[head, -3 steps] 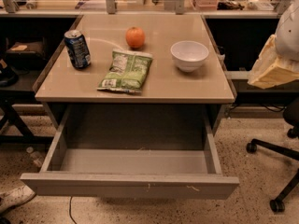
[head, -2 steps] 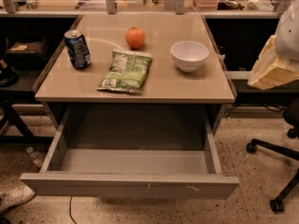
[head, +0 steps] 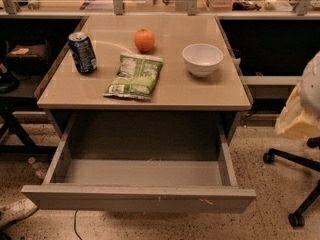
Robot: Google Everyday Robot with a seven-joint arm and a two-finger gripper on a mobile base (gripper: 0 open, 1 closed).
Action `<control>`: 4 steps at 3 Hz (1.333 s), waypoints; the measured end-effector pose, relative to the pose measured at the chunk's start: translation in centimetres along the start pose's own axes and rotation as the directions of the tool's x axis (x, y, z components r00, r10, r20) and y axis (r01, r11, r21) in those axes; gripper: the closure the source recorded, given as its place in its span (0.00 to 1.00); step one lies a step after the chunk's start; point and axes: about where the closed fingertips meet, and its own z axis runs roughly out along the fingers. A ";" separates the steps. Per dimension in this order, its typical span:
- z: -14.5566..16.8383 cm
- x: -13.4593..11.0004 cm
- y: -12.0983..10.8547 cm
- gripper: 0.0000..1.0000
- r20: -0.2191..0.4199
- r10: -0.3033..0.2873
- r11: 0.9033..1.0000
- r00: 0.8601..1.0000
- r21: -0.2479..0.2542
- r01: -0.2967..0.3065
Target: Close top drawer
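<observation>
Fingers in view at right; top drawer [head: 137,198] open under tan table [head: 200,91], speckled floor [head: 270,219].

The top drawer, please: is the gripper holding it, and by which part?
Nothing grips the top drawer, which stands wide open. The gripper is in view at the right edge.

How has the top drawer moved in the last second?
No. The top drawer stands as far out from the table edge as before. The gripper is in view.
</observation>
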 end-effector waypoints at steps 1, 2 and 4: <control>4.3 2.0 4.3 1.00 -0.052 0.037 0.992 0.998 -0.116 -0.043; 5.5 2.6 5.3 1.00 -0.069 0.037 0.989 0.997 -0.143 -0.046; 7.5 2.6 7.5 1.00 -0.076 0.035 0.980 0.996 -0.193 -0.050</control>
